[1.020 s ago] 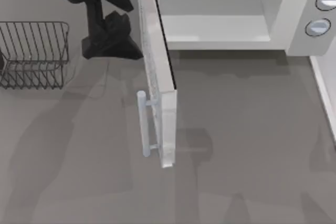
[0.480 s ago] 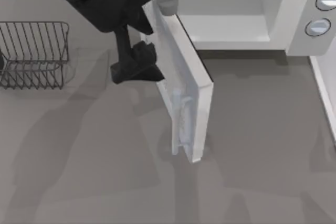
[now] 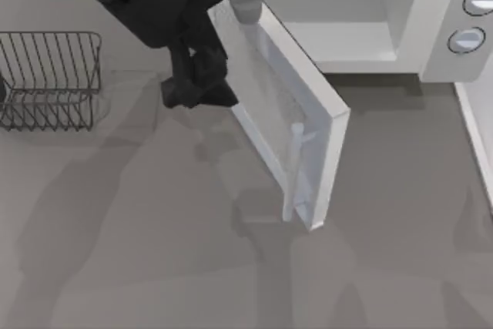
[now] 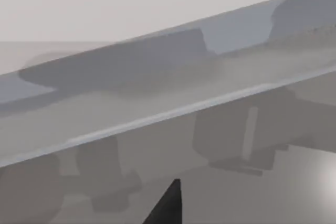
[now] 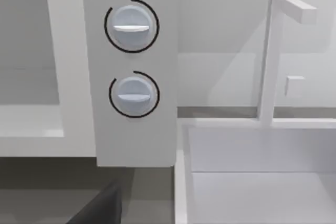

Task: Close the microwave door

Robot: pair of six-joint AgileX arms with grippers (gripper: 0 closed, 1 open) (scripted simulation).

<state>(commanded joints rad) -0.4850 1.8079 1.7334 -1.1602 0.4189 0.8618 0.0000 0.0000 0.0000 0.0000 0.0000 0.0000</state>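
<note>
Right now the microwave door (image 3: 289, 113) stands partly open, swung out at a slant from the left side of the microwave (image 3: 431, 28), its bar handle (image 3: 295, 171) near the free edge toward the front of the table (image 3: 139, 267). My left gripper (image 3: 196, 90) sits against the outer face of the door near the hinge side; I cannot tell how its fingers stand. A wire basket (image 3: 50, 78) rests at the table's left. From the right wrist, two knobs (image 5: 131, 59) face the camera.
</note>
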